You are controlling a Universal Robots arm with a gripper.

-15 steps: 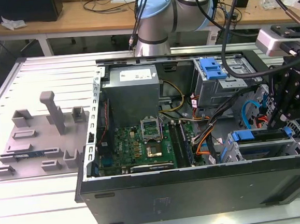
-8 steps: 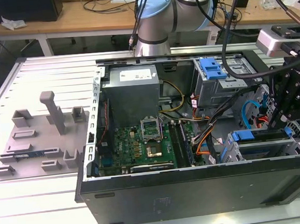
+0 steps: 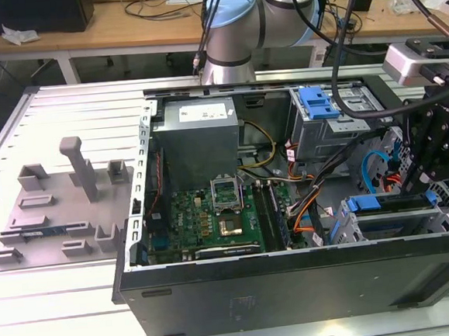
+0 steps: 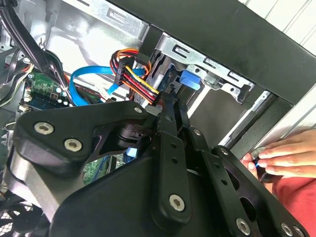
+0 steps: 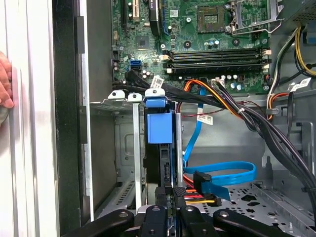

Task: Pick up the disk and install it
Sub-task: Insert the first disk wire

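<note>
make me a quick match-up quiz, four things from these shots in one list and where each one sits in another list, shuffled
Things: 1 the disk; 2 hand; 3 power supply; 4 grey fixture.
Places: A on the table, at the exterior view's left of the case; B in the drive cage, by the gripper; C outside the case, beside its black wall; D inside the case, beside the motherboard.
Pairs: 1-B; 2-C; 3-D; 4-A.
</note>
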